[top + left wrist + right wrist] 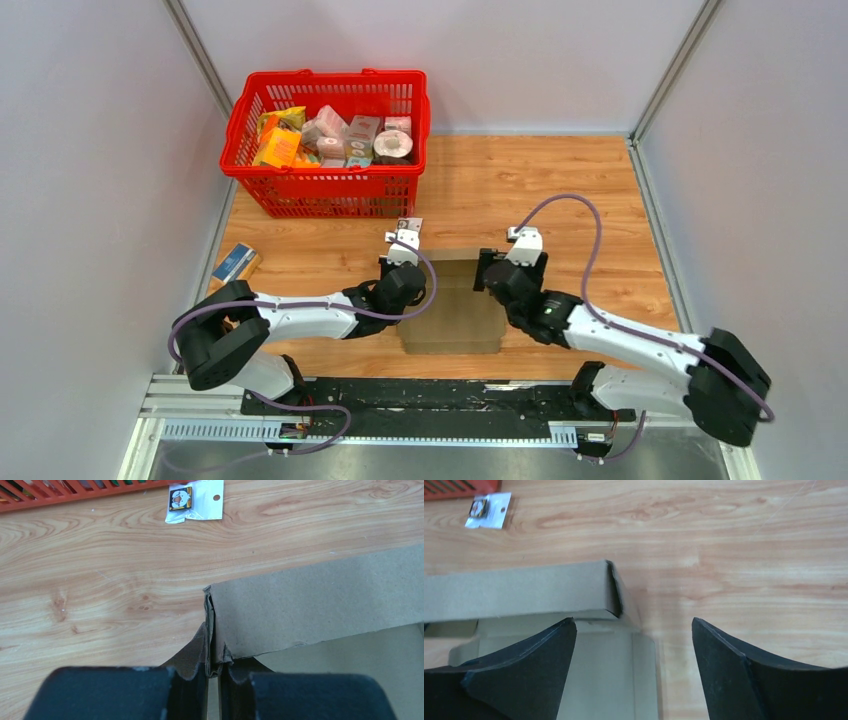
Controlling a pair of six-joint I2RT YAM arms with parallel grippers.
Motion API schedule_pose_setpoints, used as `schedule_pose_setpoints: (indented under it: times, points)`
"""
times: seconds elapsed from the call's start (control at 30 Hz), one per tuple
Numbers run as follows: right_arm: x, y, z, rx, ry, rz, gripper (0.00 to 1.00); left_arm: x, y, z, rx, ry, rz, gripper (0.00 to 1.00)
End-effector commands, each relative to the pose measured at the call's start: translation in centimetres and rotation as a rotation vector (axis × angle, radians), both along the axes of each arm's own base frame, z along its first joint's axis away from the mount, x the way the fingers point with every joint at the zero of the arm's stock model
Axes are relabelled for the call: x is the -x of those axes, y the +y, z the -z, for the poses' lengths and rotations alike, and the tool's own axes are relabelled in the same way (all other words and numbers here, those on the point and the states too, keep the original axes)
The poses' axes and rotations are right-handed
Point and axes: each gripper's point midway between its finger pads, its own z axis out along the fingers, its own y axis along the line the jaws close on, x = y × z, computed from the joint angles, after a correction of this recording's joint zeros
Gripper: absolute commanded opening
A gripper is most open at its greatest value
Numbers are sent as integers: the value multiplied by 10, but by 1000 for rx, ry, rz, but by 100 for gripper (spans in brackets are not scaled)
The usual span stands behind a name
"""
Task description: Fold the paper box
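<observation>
The paper box [455,300] is plain brown cardboard lying between the two arms at the near middle of the table, its far wall folded up. My left gripper [402,283] is at the box's left side. In the left wrist view it [215,669] is shut on the doubled left end of that upright wall [310,605]. My right gripper [497,280] is at the box's right side. In the right wrist view it [633,622] stands open, its fingers straddling the right edge of the box floor just short of the wall's corner [524,592], with nothing gripped.
A red basket [330,195] full of printed grocery packs stands at the back left. A small white sachet [410,224] [195,500] [488,505] lies between basket and box. A blue-and-tan packet [236,263] lies by the left wall. Bare wood stretches to the right.
</observation>
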Motion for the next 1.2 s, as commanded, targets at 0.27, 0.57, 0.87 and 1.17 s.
schedule_pose_setpoints:
  times: [0.27,0.57,0.87,1.17]
  points:
    - [44,-5,-9,-117,9,-311,67,-1,-10,-17,71,-23,18,0]
    - [6,5,-20,-61,-142,-284,48,-1,-11,-17,69,-26,27,0]
    - [-24,25,-7,33,-232,-321,45,2,-9,-19,96,-40,31,0]
    - [-44,38,7,29,-228,-230,0,1,-10,-19,95,-40,33,0]
